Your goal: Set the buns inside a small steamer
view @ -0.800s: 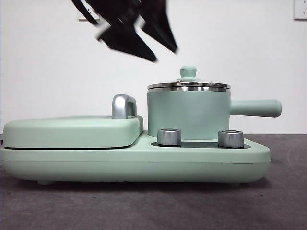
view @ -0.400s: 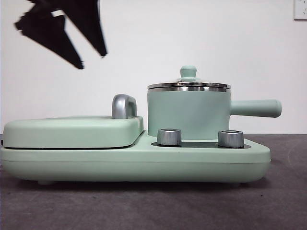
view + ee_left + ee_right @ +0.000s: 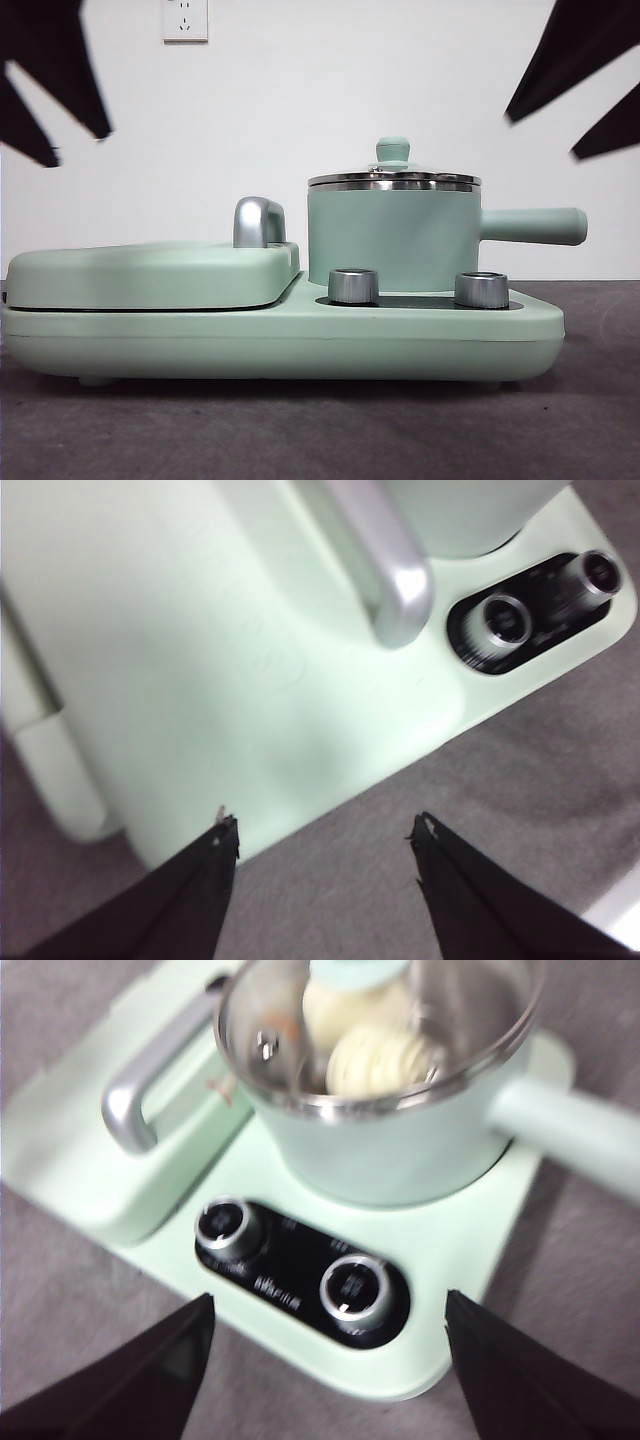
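Left gripper (image 3: 325, 825) retreated off steamer (image 3: 393, 235) — both grippers spread, empty; buns (image 3: 370, 1045) seemingly inside, blurred.

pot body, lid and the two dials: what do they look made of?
Small steamer body: matte mint coating, probably painted metal or plastic; even colour, no glare. Its rim looks like polished steel, mirror-bright. Lid: seemingly clear glass, since the buns show through it; lid knob matte mint. Dials: brushed silver metal or metallised plastic, cannot tell which.
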Action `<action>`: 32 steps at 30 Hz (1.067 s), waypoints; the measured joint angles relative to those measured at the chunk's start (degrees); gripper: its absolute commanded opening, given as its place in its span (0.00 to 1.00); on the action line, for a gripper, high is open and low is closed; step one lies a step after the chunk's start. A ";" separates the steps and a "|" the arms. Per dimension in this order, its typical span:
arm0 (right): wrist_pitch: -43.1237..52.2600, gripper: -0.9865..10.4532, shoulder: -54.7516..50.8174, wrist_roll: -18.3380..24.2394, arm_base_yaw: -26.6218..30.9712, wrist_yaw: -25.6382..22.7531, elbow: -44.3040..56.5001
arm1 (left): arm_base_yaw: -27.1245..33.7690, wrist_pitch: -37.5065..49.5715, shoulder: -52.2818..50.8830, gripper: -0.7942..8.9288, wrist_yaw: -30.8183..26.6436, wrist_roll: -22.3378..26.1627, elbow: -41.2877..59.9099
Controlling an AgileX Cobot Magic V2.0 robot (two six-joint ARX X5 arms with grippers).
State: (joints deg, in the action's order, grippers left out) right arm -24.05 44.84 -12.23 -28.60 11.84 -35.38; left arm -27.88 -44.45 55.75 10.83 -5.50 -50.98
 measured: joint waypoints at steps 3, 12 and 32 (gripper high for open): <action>0.46 0.40 4.48 0.00 -0.92 1.75 -0.37 | 1.20 -0.13 -3.61 0.37 -0.20 -0.92 1.27; 1.14 0.40 8.48 0.02 -3.10 4.98 -2.40 | 1.84 -0.11 -5.97 0.37 -0.20 -2.27 1.29; 1.16 0.10 8.33 0.17 -3.17 6.03 -2.40 | 1.84 -3.58 -6.23 0.09 -0.20 -2.91 1.29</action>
State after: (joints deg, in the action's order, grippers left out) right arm -22.90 53.17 -12.05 -31.77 17.87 -37.78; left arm -26.04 -48.03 49.52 10.63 -8.40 -49.69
